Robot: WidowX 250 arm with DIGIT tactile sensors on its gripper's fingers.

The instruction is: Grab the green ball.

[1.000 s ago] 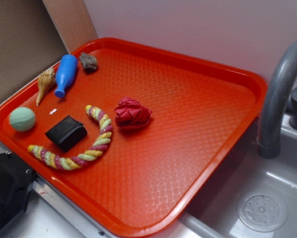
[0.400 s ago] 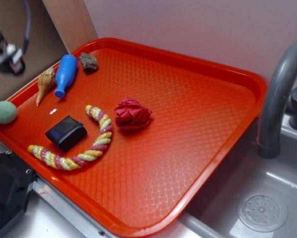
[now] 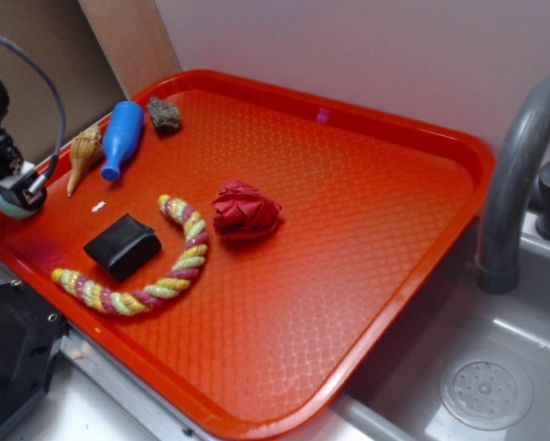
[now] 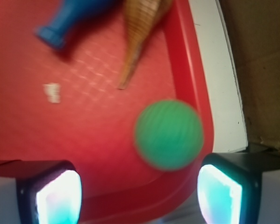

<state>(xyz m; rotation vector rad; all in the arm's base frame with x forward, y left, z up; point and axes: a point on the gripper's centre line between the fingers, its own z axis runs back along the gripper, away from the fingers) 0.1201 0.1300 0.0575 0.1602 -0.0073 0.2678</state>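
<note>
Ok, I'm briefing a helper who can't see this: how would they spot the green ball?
Find the orange tray beside the sink, then its left edge near the seashell and blue bottle. The green ball sits against that rim, under the pincer. It is smooth-round and green, unlike the faceted red ball mid-tray.

Even soft light; blurred wrist view, glaring claw (image 4: 137,198) fingertips.

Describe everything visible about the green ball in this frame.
The green ball is a small round sphere, mint to mid green, with a faintly textured surface blurred in the wrist view. It sits on the red tray near its raised edge, past the tip of the seashell and apart from it. In the exterior view the gripper hides most of it. The fingers flank it without visible contact.
</note>
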